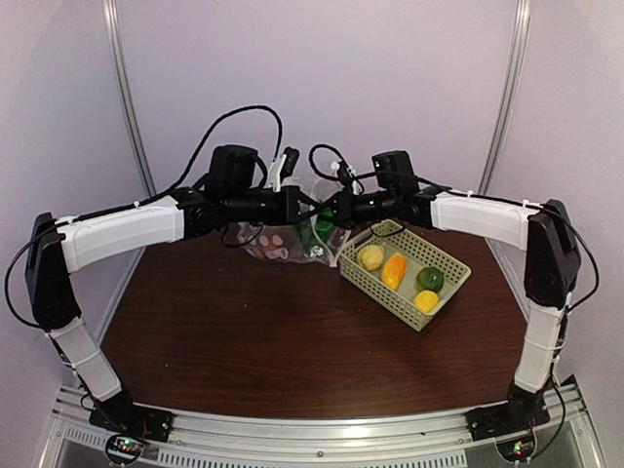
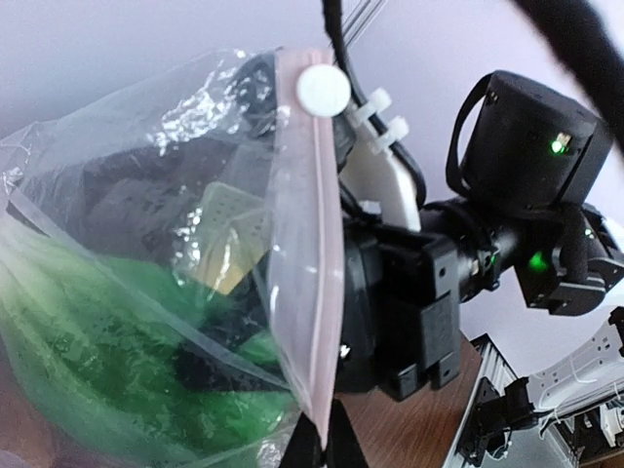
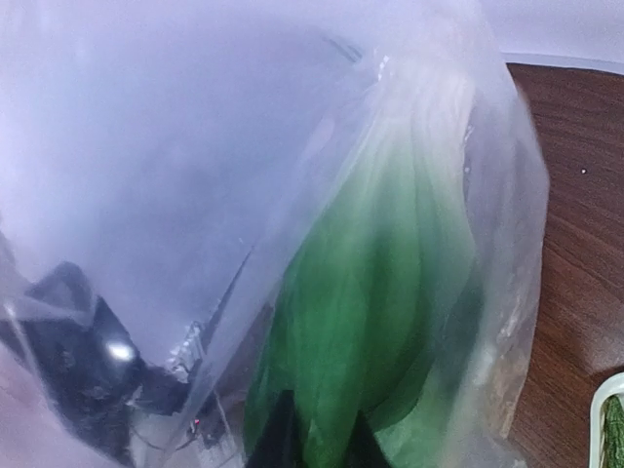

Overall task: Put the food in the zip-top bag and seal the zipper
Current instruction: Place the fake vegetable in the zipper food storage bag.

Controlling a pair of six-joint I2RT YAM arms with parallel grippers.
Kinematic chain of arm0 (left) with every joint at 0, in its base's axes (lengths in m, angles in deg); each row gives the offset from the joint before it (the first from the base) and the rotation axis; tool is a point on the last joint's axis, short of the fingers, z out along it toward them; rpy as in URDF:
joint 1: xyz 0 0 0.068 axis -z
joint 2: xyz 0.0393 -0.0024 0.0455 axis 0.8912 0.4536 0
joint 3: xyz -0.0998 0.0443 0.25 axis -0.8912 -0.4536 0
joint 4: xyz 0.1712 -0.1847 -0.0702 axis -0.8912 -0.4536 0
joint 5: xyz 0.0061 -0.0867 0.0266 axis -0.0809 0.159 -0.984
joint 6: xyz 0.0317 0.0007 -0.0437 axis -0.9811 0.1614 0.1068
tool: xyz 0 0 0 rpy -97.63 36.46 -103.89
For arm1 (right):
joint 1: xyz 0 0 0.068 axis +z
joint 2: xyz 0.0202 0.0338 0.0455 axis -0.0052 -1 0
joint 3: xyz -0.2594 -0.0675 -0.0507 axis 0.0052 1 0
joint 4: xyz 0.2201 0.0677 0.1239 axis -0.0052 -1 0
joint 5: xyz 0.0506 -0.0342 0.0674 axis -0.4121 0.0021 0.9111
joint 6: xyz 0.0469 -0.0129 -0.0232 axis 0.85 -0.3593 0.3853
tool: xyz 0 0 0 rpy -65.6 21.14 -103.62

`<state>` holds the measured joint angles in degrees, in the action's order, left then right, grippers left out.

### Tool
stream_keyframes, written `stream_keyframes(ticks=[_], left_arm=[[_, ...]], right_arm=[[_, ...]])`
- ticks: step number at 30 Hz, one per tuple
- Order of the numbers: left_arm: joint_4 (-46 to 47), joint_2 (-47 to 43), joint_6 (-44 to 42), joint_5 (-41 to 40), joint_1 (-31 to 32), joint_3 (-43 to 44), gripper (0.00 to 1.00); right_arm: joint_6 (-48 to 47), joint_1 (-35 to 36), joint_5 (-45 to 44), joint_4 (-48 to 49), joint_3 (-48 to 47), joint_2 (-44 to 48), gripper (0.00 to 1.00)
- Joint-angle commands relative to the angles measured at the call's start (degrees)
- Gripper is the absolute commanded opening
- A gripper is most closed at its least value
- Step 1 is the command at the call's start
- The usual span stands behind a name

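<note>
The bag (image 2: 146, 195) was thin clear plastic, crinkled and glossy, catching white glints. Its zipper (image 2: 310, 263) was a smooth, matt pinkish strip carrying a white plastic slider (image 2: 323, 90). Through the film the leek (image 3: 390, 312) looked smooth and faintly shiny. The basket (image 1: 380, 295) beside the bag was matt pale-green plastic mesh. Inside the basket the orange piece (image 1: 393, 270) was glossy and the brown piece (image 1: 370, 257) duller. Under the basket, the table (image 1: 273, 331) showed dark wood grain with a soft sheen.
</note>
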<state>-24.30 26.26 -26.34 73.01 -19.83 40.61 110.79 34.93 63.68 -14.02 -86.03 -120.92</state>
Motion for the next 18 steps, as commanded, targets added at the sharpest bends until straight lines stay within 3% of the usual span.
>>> stream_keyframes(ticks=[1, 5, 11, 15, 18], left_arm=[[6.51, -4.05, 2.04, 0.27, 0.48, -1.36, 0.0], [5.64, -5.25, 0.68, -3.98, 0.48, -3.11, 0.0], [3.13, -5.54, -2.79, -8.47, -0.05, -5.16, 0.0], [1.17, -5.55, -3.9, -8.91, -1.86, -6.29, 0.0], [-5.72, -6.78, -7.68, -10.43, -4.14, -3.36, 0.0]], right_arm=[[-5.38, 3.09, -5.96, -2.6, -1.83, 0.86, 0.26], [-8.33, 4.03, -5.69, -5.06, -0.91, 4.35, 0.45], [-15.58, 3.12, -6.76, -12.17, -0.69, 12.55, 0.59], [-20.27, 1.4, -2.86, -17.32, -1.63, 17.89, 0.62], [-20.83, -1.72, 2.78, -18.85, -1.15, 21.27, 0.62]])
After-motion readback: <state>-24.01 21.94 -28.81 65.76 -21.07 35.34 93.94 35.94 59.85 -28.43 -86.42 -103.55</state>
